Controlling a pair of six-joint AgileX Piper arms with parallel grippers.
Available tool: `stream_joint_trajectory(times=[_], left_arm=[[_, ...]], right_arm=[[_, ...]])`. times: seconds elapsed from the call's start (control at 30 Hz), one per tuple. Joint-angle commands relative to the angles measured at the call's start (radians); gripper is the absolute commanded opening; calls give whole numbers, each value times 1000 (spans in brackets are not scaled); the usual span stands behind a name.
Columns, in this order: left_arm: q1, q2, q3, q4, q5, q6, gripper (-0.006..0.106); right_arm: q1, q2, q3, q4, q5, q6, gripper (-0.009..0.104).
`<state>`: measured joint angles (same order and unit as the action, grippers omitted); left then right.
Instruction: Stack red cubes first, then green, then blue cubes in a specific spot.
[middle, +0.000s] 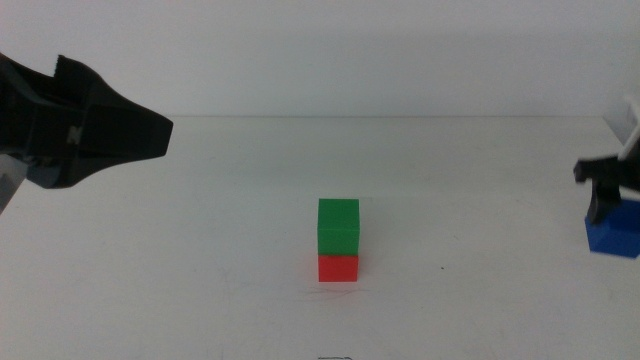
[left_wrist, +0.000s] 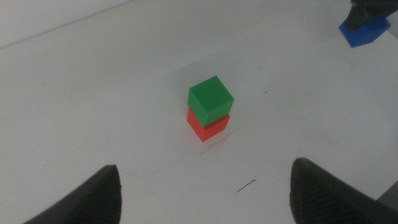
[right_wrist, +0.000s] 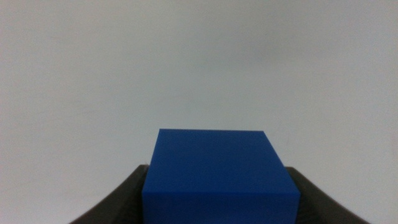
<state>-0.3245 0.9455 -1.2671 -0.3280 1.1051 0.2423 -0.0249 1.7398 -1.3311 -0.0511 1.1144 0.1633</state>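
Observation:
The green cube (middle: 338, 225) rests squarely on the red cube (middle: 338, 267) in the middle of the white table; the left wrist view shows the same green cube (left_wrist: 211, 97) on the red cube (left_wrist: 208, 126). My left gripper (middle: 150, 135) hangs open above the table's left side, well clear of the stack, with nothing between its jaws (left_wrist: 205, 193). At the far right edge, my right gripper (middle: 608, 200) lifts the blue cube (middle: 612, 237). In the right wrist view the blue cube (right_wrist: 217, 174) fills the gap and both jaws press its sides.
A short dark scratch (left_wrist: 246, 185) marks the tabletop near the stack. Plain white table (middle: 200, 280) surrounds the stack on all sides, with a pale wall behind.

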Motion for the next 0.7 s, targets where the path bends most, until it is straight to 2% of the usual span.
stream_joint_trajectory(times=[0.0,0.07,0.17,0.53,0.67], left_arm=[[1,-5,-26,-23,-62,0,91],[1,-5,-26,-23,-62,0,91],[1,-5,-26,-24,-62,0,91],[1,-5,-26,-24,-62,0,91],[1,-5,-26,-24,-62,0,91]], right_arm=[[38,-93,-78,-31,89,79,-1],[83,-95,-160,-67,195,114,-1],[176,-98,-239,-99,187,159,-1],[538,-63,-296,-98,187,322,-1],[632,-66,-296,-101,187,340,-1]])
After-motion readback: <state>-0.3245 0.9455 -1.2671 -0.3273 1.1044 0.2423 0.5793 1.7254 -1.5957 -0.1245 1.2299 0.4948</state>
